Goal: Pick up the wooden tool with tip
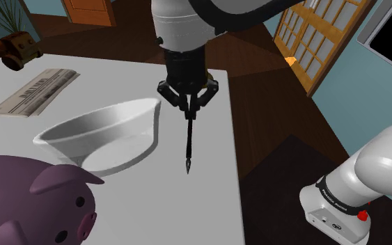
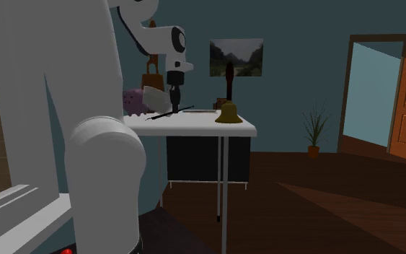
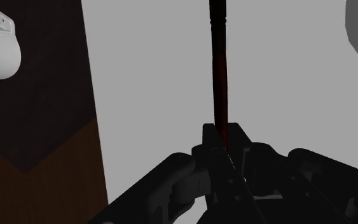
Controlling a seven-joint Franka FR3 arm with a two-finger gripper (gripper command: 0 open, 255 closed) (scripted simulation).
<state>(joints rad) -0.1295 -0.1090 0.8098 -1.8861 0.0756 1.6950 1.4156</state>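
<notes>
White bench [image 1: 215, 202] lies under the arm. I see the claw [image 1: 189, 110] clamped on the dark, slender tool [image 1: 188, 143], which runs from the fingers with its pointed tip toward 6 o'clock in the shoulder view. A white bowl [image 1: 111, 136] sits at the tool's 9 o'clock, and a purple piggy bank [image 1: 34, 202] at its 8 o'clock.
</notes>
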